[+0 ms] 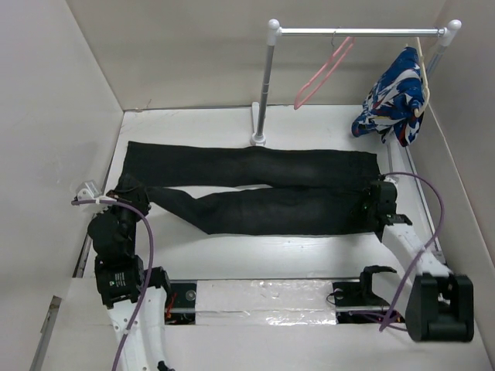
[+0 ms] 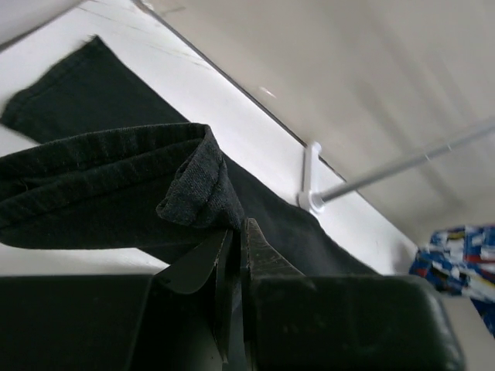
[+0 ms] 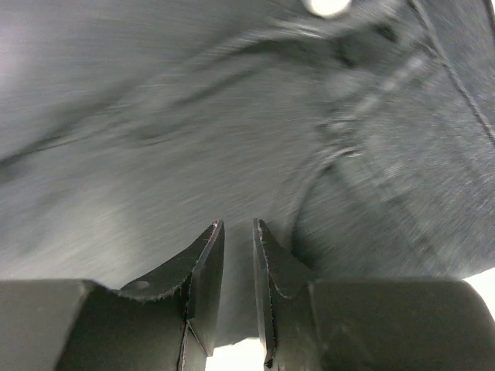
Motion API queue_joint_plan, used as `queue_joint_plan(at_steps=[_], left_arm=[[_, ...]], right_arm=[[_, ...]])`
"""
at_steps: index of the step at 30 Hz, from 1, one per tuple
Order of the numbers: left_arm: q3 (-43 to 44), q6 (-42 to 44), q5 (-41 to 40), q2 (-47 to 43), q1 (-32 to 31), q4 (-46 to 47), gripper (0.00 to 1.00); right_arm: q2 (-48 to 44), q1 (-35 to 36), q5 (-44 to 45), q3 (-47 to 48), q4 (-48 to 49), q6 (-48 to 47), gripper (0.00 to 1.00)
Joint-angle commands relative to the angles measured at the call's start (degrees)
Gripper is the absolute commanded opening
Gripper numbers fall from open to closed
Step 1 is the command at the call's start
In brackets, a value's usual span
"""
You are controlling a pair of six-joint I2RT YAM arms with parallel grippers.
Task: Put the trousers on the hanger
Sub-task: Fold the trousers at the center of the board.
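The white surface (image 1: 232, 255) carried the trousers (image 1: 255, 182), spread flat just on the near side of the rack post (image 1: 265, 85). The two long legs ran out to the left of that post and the waist lay to its right. They looked like soft, limp cloth with some weight, likely to sag and fold wherever unsupported. The safest holds therefore seemed to be the thicker edges, a hem at one end and the waistband at the other, rather than the slack middle. A blue, white and red garment (image 1: 394, 100) hung well to the right of the post. The pink hanger (image 1: 321, 73) hung from the rail between the post and that garment, thin and light, and probably apt to swing if nudged. Near and far left of the post, the left fingers (image 2: 259, 251) were pressed together on a bunched fold of a leg hem, which stood raised off the surface. Near and right of the post, the right fingers (image 3: 203, 255) sat over the waist with only a narrow slit between them. The blurred view did not show whether cloth was caught there. A small silvery button (image 3: 325, 6) showed just beyond them.
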Motion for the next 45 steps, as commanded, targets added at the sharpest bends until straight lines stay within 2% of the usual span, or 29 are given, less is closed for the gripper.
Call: queue_joint_plan(at_steps=[1, 2, 6, 9, 11, 14, 16, 20, 22, 25, 26, 29, 35, 40, 43, 45], left_arm=[[-0.7, 4.7, 5.5, -1.4, -2.9, 5.0, 0.00], [-1.1, 5.6, 6.2, -1.8, -3.6, 5.0, 0.00], [-0.2, 6.3, 7.2, -2.9, -7.5, 4.9, 0.00], [0.3, 7.0, 7.3, -3.2, -8.9, 4.9, 0.00], [0.2, 7.2, 7.2, -3.4, -10.3, 5.0, 0.00], [-0.9, 7.0, 8.2, -3.3, -10.3, 5.8, 0.00], [-0.8, 7.0, 8.4, -3.2, -10.8, 5.9, 0.00], [-1.0, 6.9, 8.2, -3.9, -11.3, 5.8, 0.00], [-0.9, 6.7, 7.9, -4.1, -12.0, 5.6, 0.00], [-0.8, 6.8, 7.2, -4.1, -12.7, 5.4, 0.00], [-0.6, 6.8, 7.0, -4.4, -12.7, 5.3, 0.00], [-0.4, 6.7, 6.2, -4.7, -12.7, 4.9, 0.00], [0.1, 6.7, 4.9, -5.0, -12.7, 4.1, 0.00], [0.6, 7.1, 4.6, -4.7, -13.2, 3.8, 0.00], [0.5, 7.1, 4.7, -4.8, -13.2, 3.7, 0.00], [0.4, 7.0, 4.6, -4.7, -13.2, 3.8, 0.00]], right_arm=[[8.7, -2.2, -2.9, 0.4, 7.2, -1.1, 0.28], [14.6, -2.8, -4.9, 2.1, 6.3, -1.4, 0.26], [28.5, -2.8, -5.0, 12.5, 3.5, -5.4, 0.26], [35.1, -3.4, -9.1, 19.3, 2.0, -7.4, 0.22], [36.8, -3.4, -10.6, 22.2, 3.2, -8.1, 0.18], [37.6, -2.8, -9.5, 25.4, 2.9, -8.1, 0.18], [32.0, -2.8, -9.4, 24.6, 3.4, -7.7, 0.24], [18.8, -5.2, -1.7, 17.6, 1.8, -4.2, 0.68], [14.5, -10.2, 0.1, 12.3, 0.8, -2.4, 0.70], [7.9, -15.7, 0.2, 4.6, 1.4, -1.1, 0.69], [6.8, -18.9, 0.1, 3.0, 2.4, -0.9, 0.69], [4.9, -22.3, -2.7, -0.1, 3.1, -1.1, 0.68], [11.4, -22.9, -2.7, 3.6, 2.9, -0.6, 0.60], [16.6, -22.9, -7.4, 5.4, 6.5, -0.4, 0.58], [15.5, -22.9, -8.9, 5.2, 5.7, -1.0, 0.44], [10.4, -22.9, -9.3, 3.8, 4.3, -1.5, 0.41]])
